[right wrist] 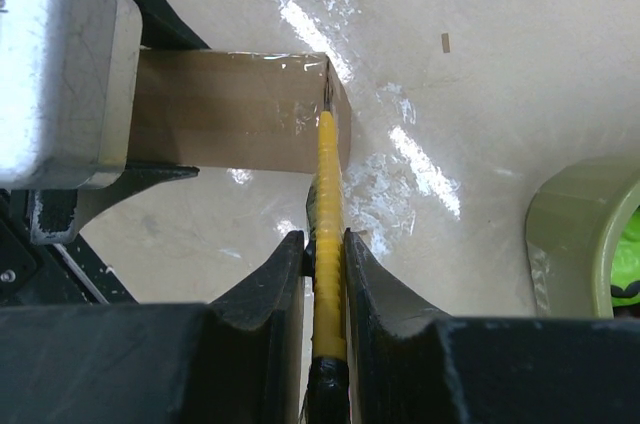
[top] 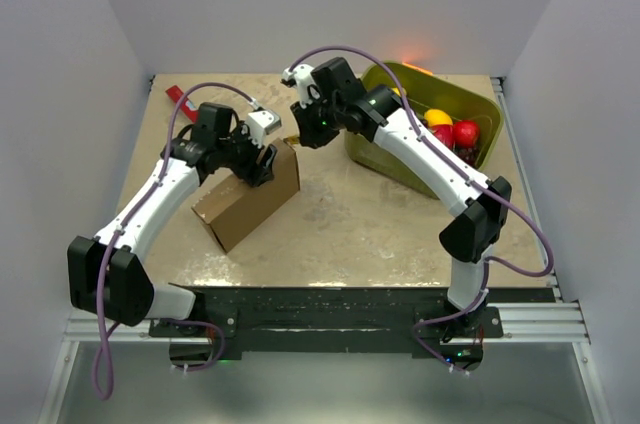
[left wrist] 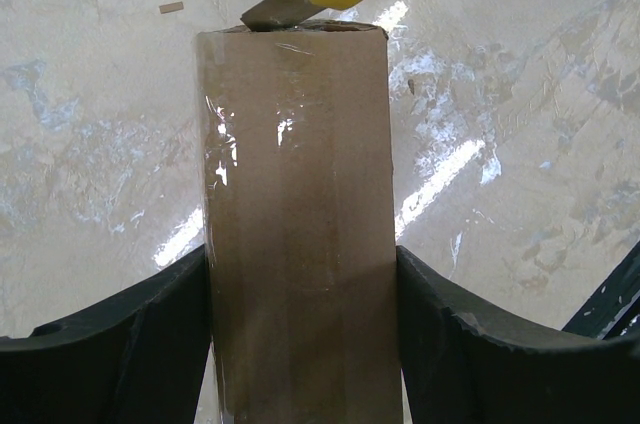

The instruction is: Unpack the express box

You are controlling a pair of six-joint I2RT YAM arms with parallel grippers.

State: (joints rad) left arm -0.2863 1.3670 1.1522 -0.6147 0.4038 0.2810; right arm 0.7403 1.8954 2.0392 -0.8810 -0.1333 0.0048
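The express box (top: 245,202) is a plain brown cardboard mailer standing on edge on the table, its top face sealed with clear tape (left wrist: 300,204). My left gripper (top: 258,166) is shut on the box, its black fingers (left wrist: 150,344) pressing both sides. My right gripper (top: 300,136) is shut on a yellow utility knife (right wrist: 325,234). The knife's blade tip (left wrist: 275,12) touches the far top corner of the box, which also shows in the right wrist view (right wrist: 235,109).
An olive-green tub (top: 480,104) with red and yellow fruit stands at the back right, its rim in the right wrist view (right wrist: 575,234). A small red object (top: 182,97) lies at the back left. White walls enclose the table.
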